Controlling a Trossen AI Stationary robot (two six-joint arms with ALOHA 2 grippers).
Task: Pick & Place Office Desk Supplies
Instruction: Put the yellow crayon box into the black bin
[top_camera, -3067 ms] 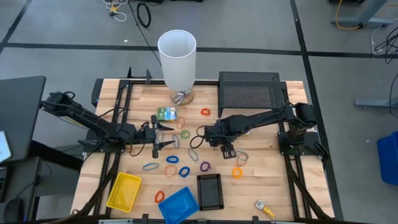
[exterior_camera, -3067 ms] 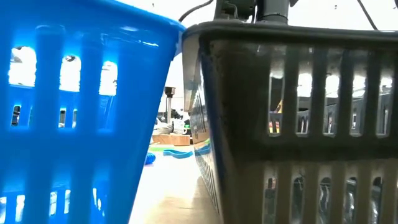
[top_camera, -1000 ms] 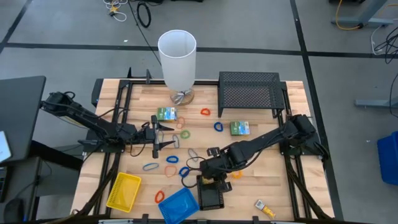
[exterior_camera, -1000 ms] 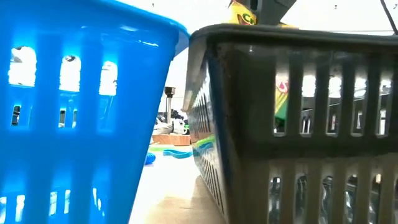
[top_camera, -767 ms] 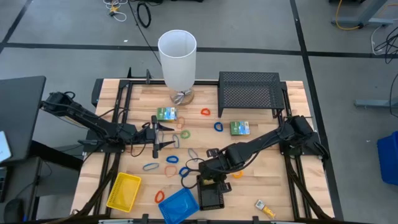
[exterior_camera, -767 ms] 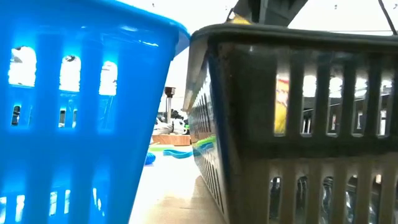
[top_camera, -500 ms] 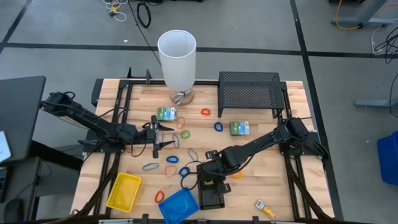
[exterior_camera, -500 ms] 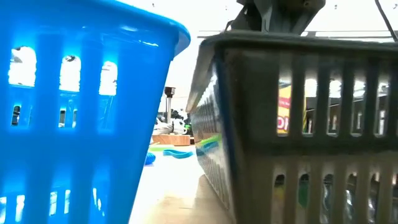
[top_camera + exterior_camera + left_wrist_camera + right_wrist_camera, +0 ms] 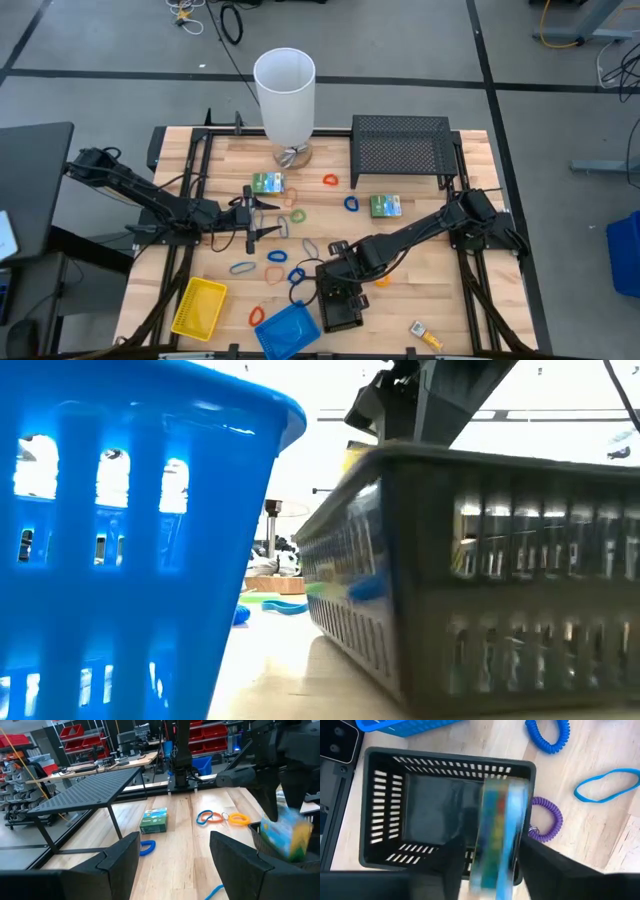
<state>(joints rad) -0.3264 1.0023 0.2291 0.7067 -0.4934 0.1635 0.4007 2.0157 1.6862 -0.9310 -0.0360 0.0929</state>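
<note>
High view puts the right gripper (image 9: 338, 287) over the far rim of the black slotted plastic tray (image 9: 338, 310), which sits near the front edge of the wooden bench (image 9: 420, 250), just beside the blue slotted tray (image 9: 287, 329); the yellow slotted tray (image 9: 199, 307) lies farther left, well apart. From the right wrist, a small green-yellow printed box (image 9: 497, 832) shows as a blur between the spread fingers (image 9: 547, 865), above the black tray's rim; whether they touch it cannot be told. Open wood lies around a second green printed box (image 9: 385, 206) and toward the right edge, where a small yellow packet (image 9: 426, 335) rests near the front corner. Coloured rubber-band loops (image 9: 298, 275) crowd the middle, a purple coiled one (image 9: 547, 820) just beside the black tray's wall. The left gripper (image 9: 268, 218) waits left of centre with its fingers spread and empty, near a third green box (image 9: 267, 183). At the back stand a tall white cylinder (image 9: 285, 95) and a black mesh rack (image 9: 400, 145). Low view is almost filled by the blue and black tray walls, which hide the bench behind them; the black tray's contents are hard to make out.
</note>
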